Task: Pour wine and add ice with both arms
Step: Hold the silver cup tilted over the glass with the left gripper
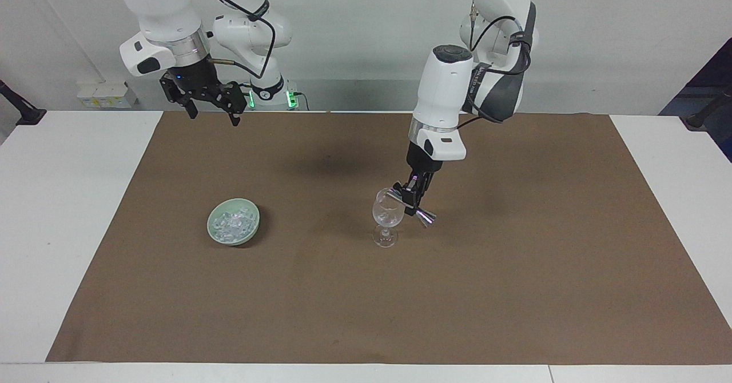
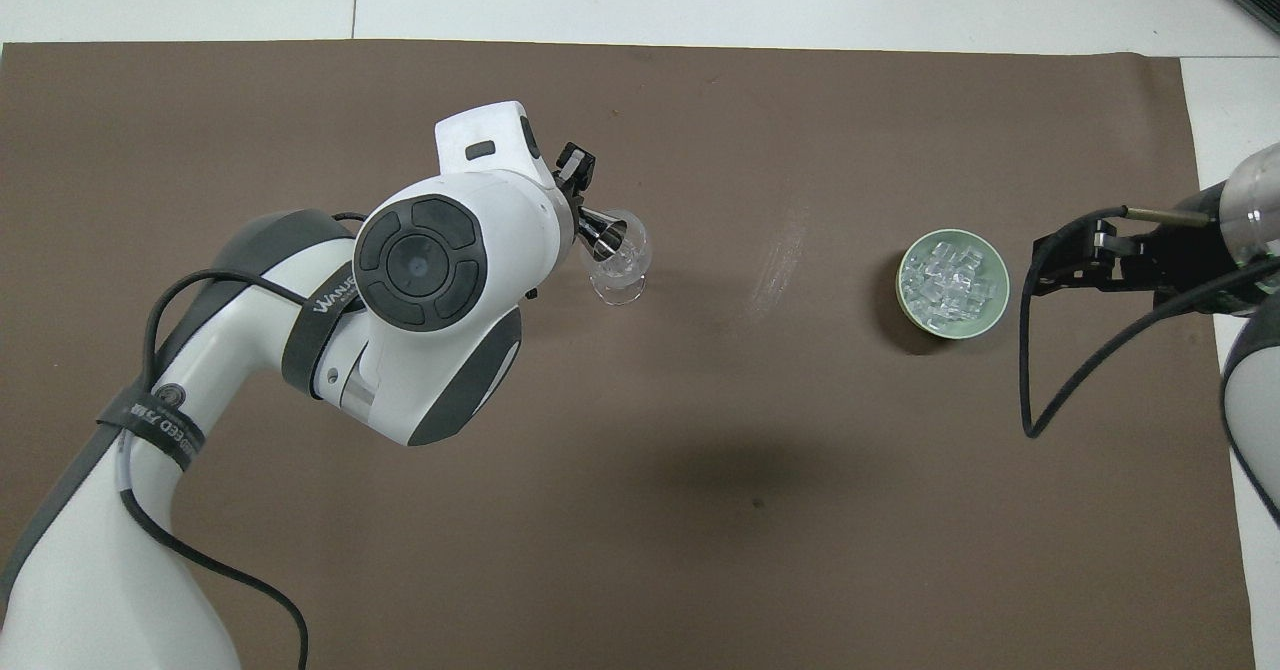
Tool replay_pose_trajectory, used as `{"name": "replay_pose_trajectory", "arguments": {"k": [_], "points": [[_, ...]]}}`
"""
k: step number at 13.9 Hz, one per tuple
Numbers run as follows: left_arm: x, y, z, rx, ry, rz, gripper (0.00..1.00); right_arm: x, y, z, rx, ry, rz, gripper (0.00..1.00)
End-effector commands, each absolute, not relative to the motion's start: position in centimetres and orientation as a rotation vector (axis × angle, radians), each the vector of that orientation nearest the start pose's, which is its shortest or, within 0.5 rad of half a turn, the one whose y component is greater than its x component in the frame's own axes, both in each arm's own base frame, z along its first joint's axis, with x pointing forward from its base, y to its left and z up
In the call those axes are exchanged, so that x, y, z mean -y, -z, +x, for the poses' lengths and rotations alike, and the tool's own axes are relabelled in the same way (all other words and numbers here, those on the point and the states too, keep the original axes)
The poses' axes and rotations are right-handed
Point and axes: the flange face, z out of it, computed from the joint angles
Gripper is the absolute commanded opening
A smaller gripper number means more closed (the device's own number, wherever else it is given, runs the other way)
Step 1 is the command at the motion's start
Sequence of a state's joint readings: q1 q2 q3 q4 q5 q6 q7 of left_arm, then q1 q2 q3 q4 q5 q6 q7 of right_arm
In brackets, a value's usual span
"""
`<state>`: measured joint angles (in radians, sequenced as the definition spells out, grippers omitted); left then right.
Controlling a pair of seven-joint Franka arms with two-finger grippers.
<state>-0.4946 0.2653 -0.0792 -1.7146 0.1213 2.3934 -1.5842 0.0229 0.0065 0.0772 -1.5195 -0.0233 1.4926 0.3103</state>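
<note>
— Where's the ice (image 1: pixel 231 223) at the moment?

— All of it in the pale green bowl (image 1: pixel 251 230), as far as I can see: a heap of small clear chunks. The bowl sits on the brown mat (image 1: pixel 514 291) toward the right arm's end of the bench (image 1: pixel 57 211), well apart from the wine glass (image 1: pixel 386 214), which stands upright near the middle of the mat.

— So none in the glass?

— I can't make out any chunks in the cup, and I can't tell whether any liquid has gone in either; the glass reads as clear from where I stand. I'd say the ice step hasn't begun.

— And the pouring?

— That's the step in hand, I'd judge. The left pincer (image 1: pixel 413 200) is clamped on a small metal jigger (image 1: pixel 426 218) at its narrow waist. The jigger is tipped over, one mouth resting at or just above the glass's rim, the other end sticking out to the side. From overhead the open mouth (image 2: pixel 603 233) points down into the cup.

— The other arm?

— Waiting. The right pincer (image 1: pixel 213 112) hangs with its fingers apart and nothing in them, high above the mat's right side, not over the bowl.

— What's left, then?

— Finish the pour, set the jigger down somewhere, then bring the ice from the bowl to the glass. Roughly the first half is under way, I reckon.
</note>
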Motion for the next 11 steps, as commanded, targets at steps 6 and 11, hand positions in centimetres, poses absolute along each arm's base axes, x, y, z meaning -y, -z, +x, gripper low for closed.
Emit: {"name": "replay_pose_trajectory", "arguments": {"k": [6,11], "points": [[36.04,-48.33,56.03,1.523,0.527,-3.035,0.00,-4.91,-63.89,54.54,-0.321,-0.051,-3.134,1.00],[36.03,-48.39,56.05,1.512,0.538,-3.034,0.00,-4.91,-63.89,54.54,-0.321,-0.051,-3.134,1.00]]}}
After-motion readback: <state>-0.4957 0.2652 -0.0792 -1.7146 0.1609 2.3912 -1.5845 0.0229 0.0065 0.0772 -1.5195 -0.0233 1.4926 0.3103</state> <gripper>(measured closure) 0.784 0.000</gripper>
